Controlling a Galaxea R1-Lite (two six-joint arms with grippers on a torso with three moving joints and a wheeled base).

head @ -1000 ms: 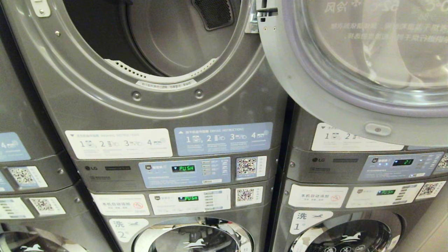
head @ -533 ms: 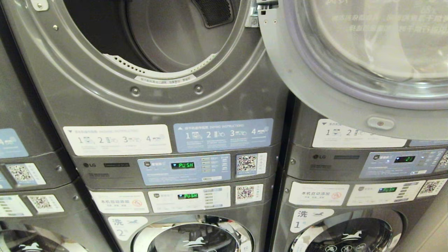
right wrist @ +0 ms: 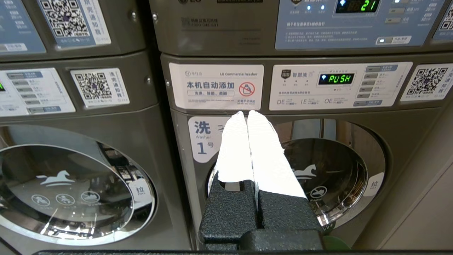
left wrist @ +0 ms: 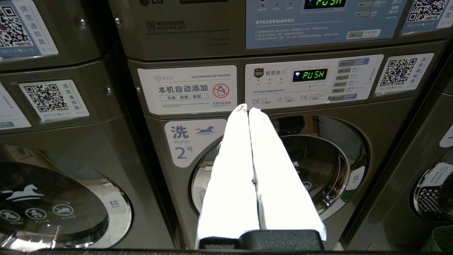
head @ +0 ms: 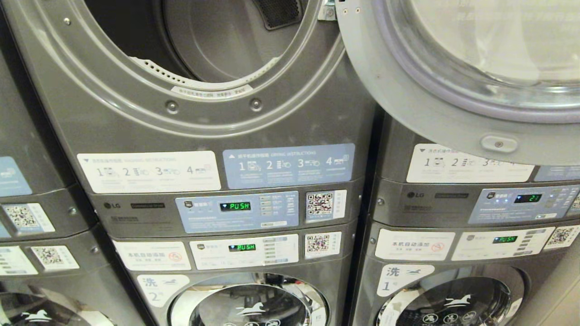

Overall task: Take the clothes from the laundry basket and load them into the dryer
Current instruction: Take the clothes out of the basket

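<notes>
The dryer (head: 136, 113) fills the top of the head view, its round opening showing a bare grey drum (head: 217, 40). Its glass door (head: 453, 113) hangs swung open to the right, across the neighbouring machine. Neither gripper shows in the head view. My left gripper (left wrist: 247, 108) is shut, white fingers pressed together with nothing between them, pointing at washer 2 (left wrist: 184, 141) below the dryer. My right gripper (right wrist: 246, 113) is shut and bare too, pointing at washer 1 (right wrist: 205, 138). The clothes are out of view. A dark green sliver (left wrist: 442, 241) may be the laundry basket.
Stacked grey LG machines stand side by side. Control panels reading PUSH (head: 235, 206) sit between the dryer and washer 2. The right stack's display (head: 528, 198) shows 21. The open door overhangs the right stack. A beige wall (right wrist: 424, 198) lies right of washer 1.
The whole head picture has slid upward a little, so the camera has moved; the machines have not. Both arms stay still.
</notes>
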